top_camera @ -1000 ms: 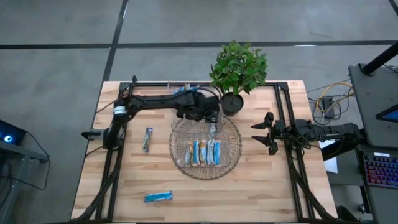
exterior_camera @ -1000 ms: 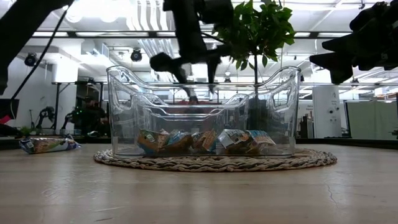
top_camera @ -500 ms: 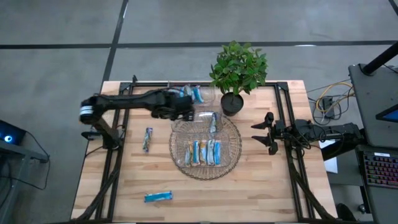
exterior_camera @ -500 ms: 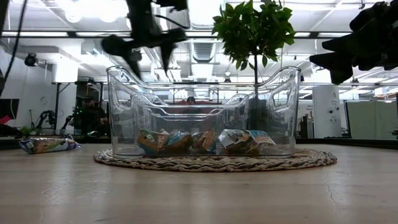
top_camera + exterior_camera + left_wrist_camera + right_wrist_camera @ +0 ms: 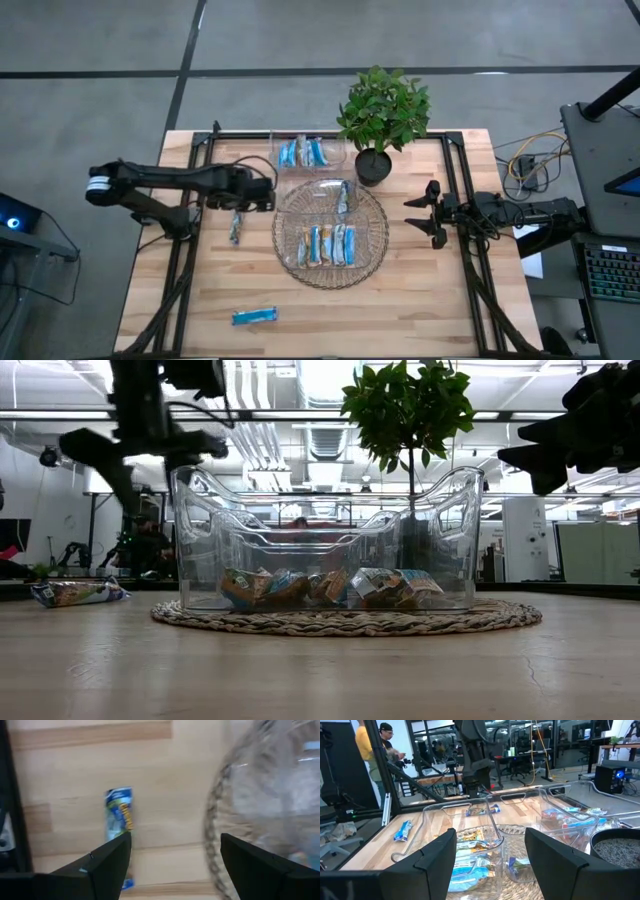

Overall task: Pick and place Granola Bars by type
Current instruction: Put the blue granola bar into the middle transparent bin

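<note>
**Left gripper** (image 5: 262, 192): empty, jaws spread wide; the left wrist view shows both dark fingers (image 5: 107, 857) apart with bare wood between them. A second ago it hung over the far edge of the round woven mat (image 5: 372, 255), by the clear containers; half a second ago it was beside the far container; now it sits off the mat's left side, above a loose granola bar (image 5: 238, 224) lying flat on the table. Judgement: a drop has just been completed and the arm is lining up on the next bar.

**Right gripper** (image 5: 432, 214): waiting at the table's right side, well apart from the mat, jaws parted, holding nothing. Position unchanged over the last second.

**Granola bars, sorted so far:**
- Near clear container (image 5: 290, 222) on the mat: a row of blue and orange-tan bars (image 5: 327, 244) lying side by side.
- One further bar (image 5: 344, 196) toward the mat's far edge, near the plant pot; which bin it sits in cannot be told.
- Far clear container (image 5: 337, 155) beyond the mat: several blue bars (image 5: 303, 152).

**Granola bars, still loose:**
- The one under the left gripper, just beside the mat.
- Another blue bar (image 5: 254, 316) near the table's front edge, well apart from everything.

**Potted plant** (image 5: 384, 112): upright behind the mat, untouched.

**Task standing:** judged mostly done; two bars remain.
</note>
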Controlling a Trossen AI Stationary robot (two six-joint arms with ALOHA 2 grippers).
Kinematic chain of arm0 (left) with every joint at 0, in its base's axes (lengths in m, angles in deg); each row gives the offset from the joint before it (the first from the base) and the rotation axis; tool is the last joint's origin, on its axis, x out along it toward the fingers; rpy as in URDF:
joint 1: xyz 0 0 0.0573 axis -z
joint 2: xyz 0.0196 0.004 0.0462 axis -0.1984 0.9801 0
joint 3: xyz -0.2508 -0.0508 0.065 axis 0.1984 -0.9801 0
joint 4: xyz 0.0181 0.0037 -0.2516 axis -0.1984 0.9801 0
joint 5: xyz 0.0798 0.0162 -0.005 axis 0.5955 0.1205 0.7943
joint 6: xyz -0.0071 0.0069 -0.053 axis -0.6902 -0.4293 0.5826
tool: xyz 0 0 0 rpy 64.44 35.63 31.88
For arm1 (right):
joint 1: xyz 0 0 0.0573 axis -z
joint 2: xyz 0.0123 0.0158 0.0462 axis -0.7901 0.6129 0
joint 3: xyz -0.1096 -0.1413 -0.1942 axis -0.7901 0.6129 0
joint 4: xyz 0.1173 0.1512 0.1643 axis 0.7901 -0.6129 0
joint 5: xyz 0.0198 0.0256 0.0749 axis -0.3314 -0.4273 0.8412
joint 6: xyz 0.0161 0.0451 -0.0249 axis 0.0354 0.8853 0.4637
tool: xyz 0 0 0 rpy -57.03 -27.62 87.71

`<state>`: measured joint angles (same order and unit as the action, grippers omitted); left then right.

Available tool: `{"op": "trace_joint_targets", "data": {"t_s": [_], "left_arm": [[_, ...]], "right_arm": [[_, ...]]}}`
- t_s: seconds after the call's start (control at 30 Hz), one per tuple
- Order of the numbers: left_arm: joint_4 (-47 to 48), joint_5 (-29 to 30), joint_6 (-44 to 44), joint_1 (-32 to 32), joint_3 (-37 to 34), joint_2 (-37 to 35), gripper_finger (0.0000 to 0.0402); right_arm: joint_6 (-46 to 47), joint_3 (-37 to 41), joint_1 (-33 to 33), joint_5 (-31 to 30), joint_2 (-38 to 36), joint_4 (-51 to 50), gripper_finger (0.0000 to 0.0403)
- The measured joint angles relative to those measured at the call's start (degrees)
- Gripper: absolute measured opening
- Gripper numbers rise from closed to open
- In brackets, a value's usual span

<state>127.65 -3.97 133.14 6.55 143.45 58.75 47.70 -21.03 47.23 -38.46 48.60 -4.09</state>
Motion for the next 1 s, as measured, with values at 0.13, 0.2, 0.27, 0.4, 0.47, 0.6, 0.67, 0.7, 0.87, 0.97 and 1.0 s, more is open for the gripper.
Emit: {"op": "trace_joint_targets", "data": {"t_s": [0.13, 0.2, 0.27, 0.4, 0.47, 0.6, 0.67, 0.7, 0.87, 0.97, 1.0], "left_arm": [[-1.10, -0.54, 0.15, 0.66, -4.42, -2.56, 0.0286], [-1.36, -0.95, 0.26, 1.03, -6.07, -3.18, 0.0286], [-1.50, -1.02, 0.59, 1.57, -7.49, -3.72, 0.0286], [-1.54, -1.07, 2.23, 2.13, -10.62, -4.14, 0.0286], [-1.75, -1.66, 2.56, 2.17, -12.19, -4.38, 0.0286], [-2.52, -3.10, 3.05, 2.86, -15.20, -4.52, 0.0286], [-4.91, -3.52, 3.21, 3.53, -16.79, -4.54, 0.0286], [-6.45, -3.78, 3.49, 3.89, -17.73, -4.52, 0.0286], [-13.61, -4.54, 6.42, 5.77, -21.88, -4.08, 0.0286], [-14.74, -4.59, 8.46, 6.75, -23.15, -3.28, 0.0286], [-15.12, -4.59, 8.93, 7.04, -23.43, -3.13, 0.0286]], "right_arm": [[0.00, 0.00, 0.00, 0.02, 0.02, 0.00, 0.0224], [0.00, 0.00, 0.00, 0.00, 0.02, 0.00, 0.0224], [0.00, 0.00, 0.00, 0.00, 0.02, 0.00, 0.0224], [0.00, 0.00, 0.00, 0.00, 0.02, 0.00, 0.0224], [0.00, 0.00, 0.00, 0.00, 0.02, 0.00, 0.0224], [0.00, -0.01, 0.00, 0.00, 0.02, 0.00, 0.0224], [0.00, 0.00, 0.00, 0.00, 0.02, 0.00, 0.0224], [0.00, 0.00, 0.00, 0.00, 0.02, 0.00, 0.0224], [0.00, 0.00, 0.00, 0.00, 0.04, 0.00, 0.0224], [0.00, -0.01, 0.00, 0.00, 0.04, 0.00, 0.0224], [0.00, -0.01, 0.00, 0.00, 0.04, 0.00, 0.0224]]}}
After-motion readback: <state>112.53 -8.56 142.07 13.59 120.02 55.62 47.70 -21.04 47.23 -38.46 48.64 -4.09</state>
